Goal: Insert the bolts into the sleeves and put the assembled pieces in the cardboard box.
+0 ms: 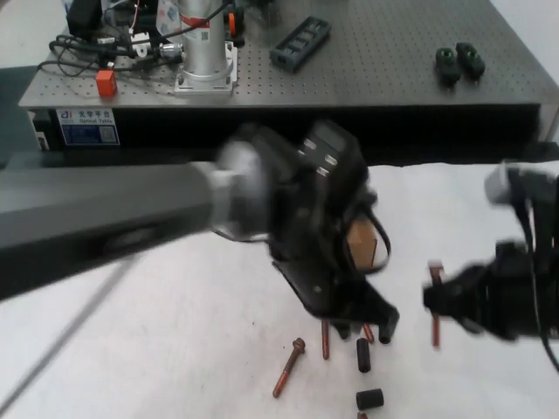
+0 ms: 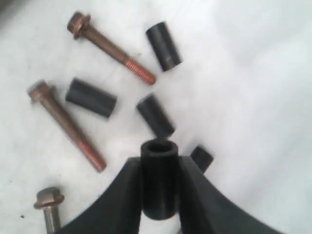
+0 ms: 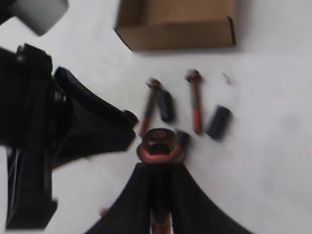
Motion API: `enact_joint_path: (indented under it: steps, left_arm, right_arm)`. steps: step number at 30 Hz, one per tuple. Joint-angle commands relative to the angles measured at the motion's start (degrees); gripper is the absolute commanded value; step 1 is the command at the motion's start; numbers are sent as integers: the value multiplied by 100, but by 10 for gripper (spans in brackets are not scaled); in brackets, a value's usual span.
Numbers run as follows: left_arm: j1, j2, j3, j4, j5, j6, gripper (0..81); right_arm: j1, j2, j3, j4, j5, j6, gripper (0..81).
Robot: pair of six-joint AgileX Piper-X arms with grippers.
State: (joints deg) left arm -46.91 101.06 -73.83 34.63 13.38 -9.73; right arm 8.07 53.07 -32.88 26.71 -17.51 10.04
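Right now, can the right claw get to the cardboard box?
Probably yes. The right claw, holding a bolt, faces the cardboard box with just loose bolts and sleeves lying low on the cloth between. The left claw, holding a sleeve, sits aside.

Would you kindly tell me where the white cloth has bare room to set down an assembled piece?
Bare white cloth lies left of the outermost bolt, under the left arm, and again between the cardboard box and the right tool. It is crowded beneath the left tool, where bolts and sleeves lie close together.
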Motion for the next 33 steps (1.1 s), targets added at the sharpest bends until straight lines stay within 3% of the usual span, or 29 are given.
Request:
enact_joint_path:
  steps: [1,5,9,19,33]
  left_arm:
    - [48,-1019,1069,-1379,384,-29,7]
    - [48,-2249,2557,-3182,1035,-94,7]
    - [48,-2967,3218,-3932,1115,-411,7]
    - [48,-3282,3354,-4208,974,-481,7]
    - [48,-3282,3354,-4240,742,-661,7]
  right_arm:
    - [120,-153,-4,-1288,-658,561,41]
    - [444,-158,-4,-2808,-970,1284,41]
    - [754,-158,-4,-3753,-845,1515,41]
    - [1131,-158,-4,-3561,-950,1618,41]
    - [1142,-158,-4,-3009,-625,1051,41]
